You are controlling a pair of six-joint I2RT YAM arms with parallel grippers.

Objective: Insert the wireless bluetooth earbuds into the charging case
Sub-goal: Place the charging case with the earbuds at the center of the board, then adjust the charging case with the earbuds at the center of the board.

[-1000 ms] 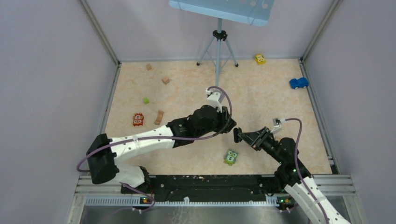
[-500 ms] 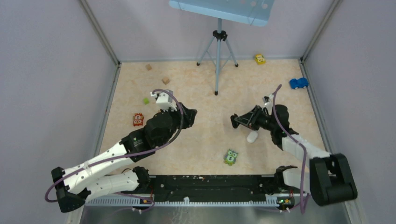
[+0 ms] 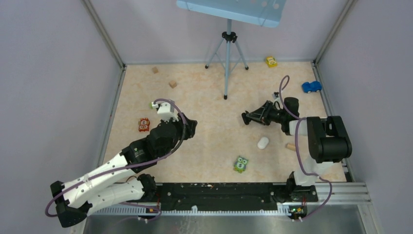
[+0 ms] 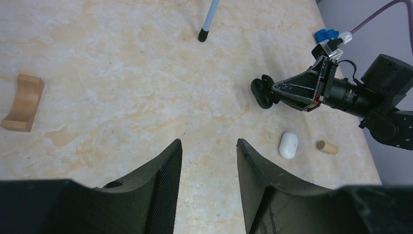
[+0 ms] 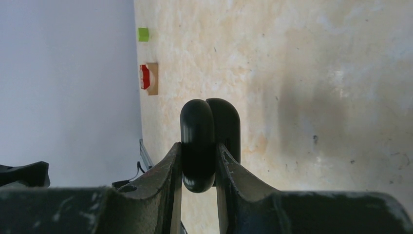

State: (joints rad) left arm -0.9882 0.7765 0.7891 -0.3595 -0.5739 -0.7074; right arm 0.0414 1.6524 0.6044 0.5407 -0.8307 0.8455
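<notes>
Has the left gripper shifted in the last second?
Yes. The left gripper has pulled back leftward, away from the tripod foot and toward the green block.

Two charging cases (image 3: 263,143) (image 3: 246,118) (white, black), two toy cars (image 3: 311,87) (image 3: 271,61), two owl blocks (image 3: 143,125) (image 3: 240,164), two tan cubes (image 3: 155,69) (image 3: 172,84)

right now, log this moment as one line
left gripper open, empty | right gripper shut on black case | white case lying on table | earbuds not in view

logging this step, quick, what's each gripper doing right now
left gripper: open, holding nothing
right gripper: closed on the black case
</notes>
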